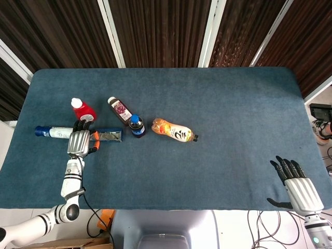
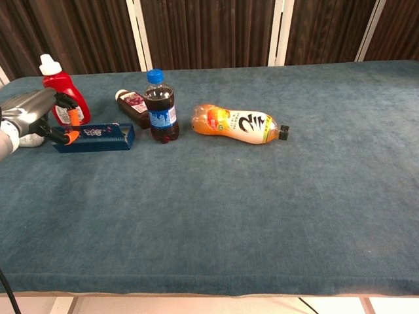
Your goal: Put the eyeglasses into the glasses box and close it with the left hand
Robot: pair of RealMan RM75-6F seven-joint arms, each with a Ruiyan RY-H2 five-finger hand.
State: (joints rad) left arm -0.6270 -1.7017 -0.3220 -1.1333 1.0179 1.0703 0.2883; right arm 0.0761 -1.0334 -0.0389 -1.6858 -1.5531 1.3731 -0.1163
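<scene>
- Nearest the robot, the right hand [image 1: 298, 185] hangs at the front right edge of the blue felt-covered worktop [image 1: 233, 129], fingers spread and holding nothing; the chest view does not show it.
- Over on the left, the left hand [image 1: 80, 141], silver-backed with dark fingers and orange tips, is at the left end of the long dark blue glasses box [image 1: 108, 136], fingers curled onto that end.
- In the chest view, the left hand [image 2: 36, 114] touches the end of the glasses box [image 2: 95, 137] with its orange fingertips [image 2: 71, 135]; whether it grips or only presses, I cannot tell.
- The box lies flat, lengthwise across the worktop, and is still partly open; the eyeglasses cannot be made out.
- Just left of the hand lies a white tube with a blue cap [image 1: 53, 132], on its side.
- Right of the box stands a small dark cola bottle with a blue cap [image 2: 160, 108], upright.
- Further right, an orange drink bottle with a white label [image 2: 237, 124] lies on its side.
- Behind the cola, a small dark purple-labelled bottle [image 2: 133, 106] lies flat.
- Far left, a red squeeze bottle with a white cap [image 2: 60, 91] stands upright.
</scene>
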